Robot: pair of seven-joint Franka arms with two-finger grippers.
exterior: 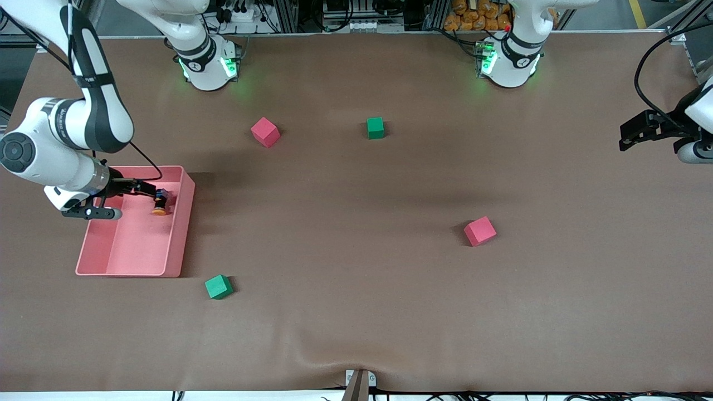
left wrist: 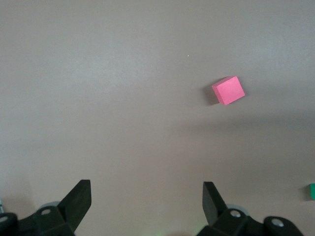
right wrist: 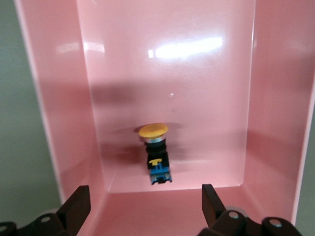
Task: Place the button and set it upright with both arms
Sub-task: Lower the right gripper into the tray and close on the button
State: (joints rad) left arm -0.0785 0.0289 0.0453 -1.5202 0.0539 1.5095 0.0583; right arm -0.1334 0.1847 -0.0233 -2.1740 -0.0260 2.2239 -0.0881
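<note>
The button point(exterior: 160, 201) lies on its side on the floor of the pink bin point(exterior: 179, 239), close to the bin wall toward the left arm's end. Its orange cap points toward the front camera. In the right wrist view the button point(right wrist: 156, 155) shows its orange cap and black-blue body just ahead of the fingertips. My right gripper point(exterior: 133, 199) is open and empty, held over the bin point(right wrist: 59, 98), above the button and not touching it point(right wrist: 146, 201). My left gripper point(exterior: 640, 131) is open and empty point(left wrist: 146, 196), held over the left arm's end of the table, waiting.
A pink cube point(exterior: 265, 132) and a green cube point(exterior: 375, 127) sit near the arm bases. Another pink cube point(exterior: 479, 231) lies mid-table and shows in the left wrist view point(left wrist: 228, 90). A green cube point(exterior: 218, 287) lies by the bin's near corner.
</note>
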